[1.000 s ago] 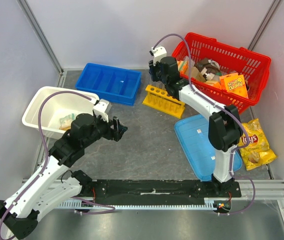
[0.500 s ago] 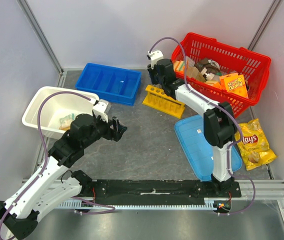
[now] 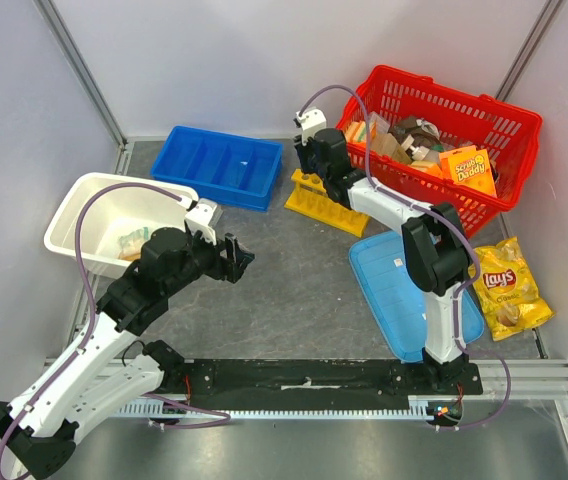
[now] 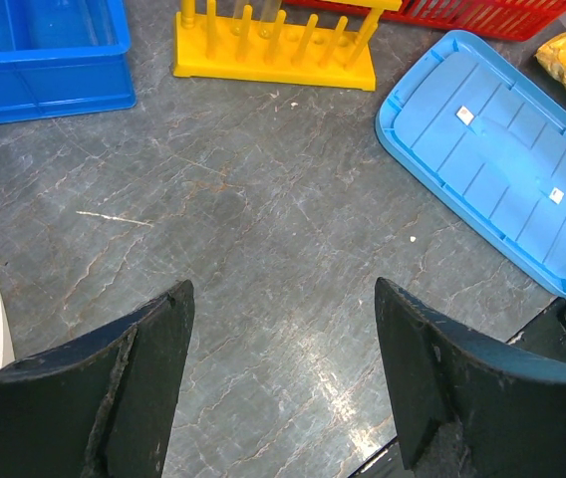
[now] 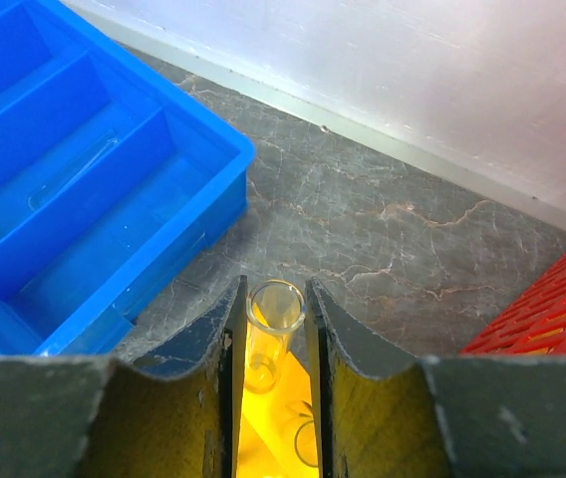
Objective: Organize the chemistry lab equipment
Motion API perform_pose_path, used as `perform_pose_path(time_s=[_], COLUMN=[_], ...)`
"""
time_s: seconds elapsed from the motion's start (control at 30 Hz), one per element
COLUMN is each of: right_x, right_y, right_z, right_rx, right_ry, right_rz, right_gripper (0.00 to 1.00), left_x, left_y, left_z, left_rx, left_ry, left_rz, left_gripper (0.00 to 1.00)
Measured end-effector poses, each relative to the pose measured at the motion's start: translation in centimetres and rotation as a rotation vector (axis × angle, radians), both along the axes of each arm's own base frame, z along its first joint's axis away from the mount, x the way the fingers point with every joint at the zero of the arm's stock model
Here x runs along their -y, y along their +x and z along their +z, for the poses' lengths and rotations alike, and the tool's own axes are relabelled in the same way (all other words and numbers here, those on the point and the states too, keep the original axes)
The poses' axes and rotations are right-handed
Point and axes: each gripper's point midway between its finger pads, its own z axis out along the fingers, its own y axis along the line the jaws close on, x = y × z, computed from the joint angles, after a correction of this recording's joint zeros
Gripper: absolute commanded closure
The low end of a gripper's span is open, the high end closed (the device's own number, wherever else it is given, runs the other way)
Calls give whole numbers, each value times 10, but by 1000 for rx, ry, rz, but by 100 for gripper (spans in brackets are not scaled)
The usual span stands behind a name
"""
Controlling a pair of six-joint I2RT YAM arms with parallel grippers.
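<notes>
The yellow test-tube rack stands between the blue divided bin and the red basket; it also shows in the left wrist view. My right gripper hovers over the rack's left end, shut on a clear test tube held upright above the yellow rack. Another clear tube lies in the blue bin. My left gripper is open and empty above bare table. A small bag with pale contents lies in the white tub.
A blue divided bin sits at the back left, a white tub at the left. A blue lid lies at the right. A red basket with packs is at the back right, a yellow chip bag beside it.
My right gripper has moved down over the rack, with the tube in it. The left arm has hardly moved.
</notes>
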Motion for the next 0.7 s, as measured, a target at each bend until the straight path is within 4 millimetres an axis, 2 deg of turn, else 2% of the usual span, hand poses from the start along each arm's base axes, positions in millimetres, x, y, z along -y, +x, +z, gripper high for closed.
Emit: perform_pose_path(time_s=[0.3, 0.47, 0.7], right_x=[-1, 0, -5], right_y=[2, 0, -5], right_z=[-3, -7, -13], right_rx=[50, 46, 29], right_ry=[14, 27, 29], right_rz=[5, 2, 9], right_gripper=[65, 55, 53], left_x=[0, 0, 0], left_y=[0, 0, 0], left_z=[0, 0, 0], left_rx=[0, 0, 0], left_ry=[1, 1, 1], left_rz=[0, 0, 0], left_gripper=[21, 21, 21])
